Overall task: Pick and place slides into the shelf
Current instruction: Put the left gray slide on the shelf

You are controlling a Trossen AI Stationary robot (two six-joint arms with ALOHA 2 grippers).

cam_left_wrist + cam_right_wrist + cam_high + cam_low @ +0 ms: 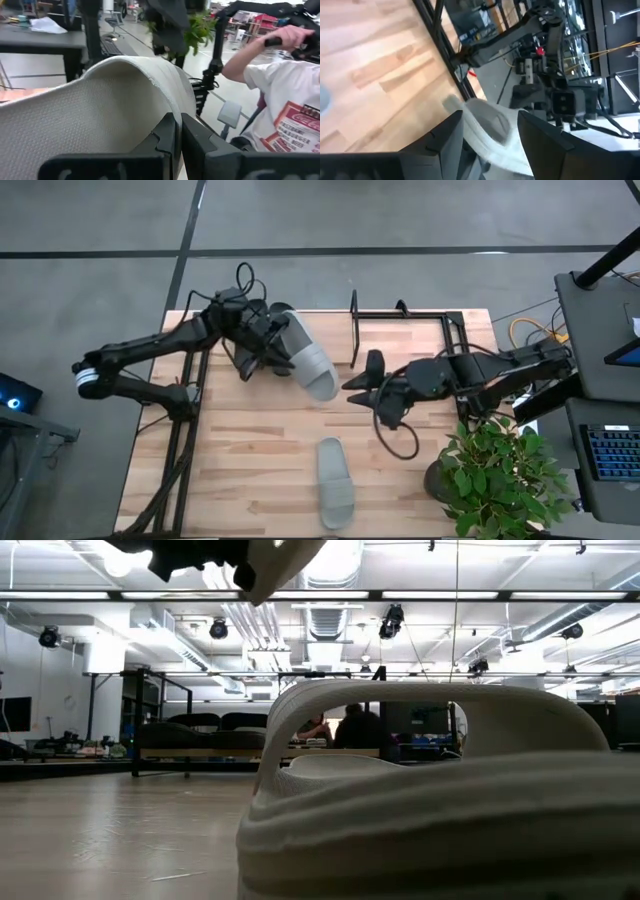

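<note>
A light grey slide [308, 358] hangs above the table's far left part, with my left gripper [272, 345] shut on it. It also shows at the top of the low view [285, 558] and fills the left wrist view [100, 110]. A second grey slide [335, 482] lies sole down near the table's front edge, close before the low camera [440, 800]. The shelf [405, 315], a black wire frame, stands at the far right of the table. My right gripper [362, 385] hovers open in front of the shelf, pointing at the held slide [487, 125], with nothing between its fingers. My left gripper pinches the thin edge of the slide's wide strap [167, 107] between its two shut fingers [165, 137]. The fingers come roughly level from the table's left side. The slide is lifted clear of the table and tilted, its long body stretching toward the table's middle.
A potted green plant [497, 470] stands at the table's front right corner, with cables beside it. A person in a white printed shirt [285, 100] shows beyond the table. Bare wooden tabletop [250, 460] lies between the arms and the front slide.
</note>
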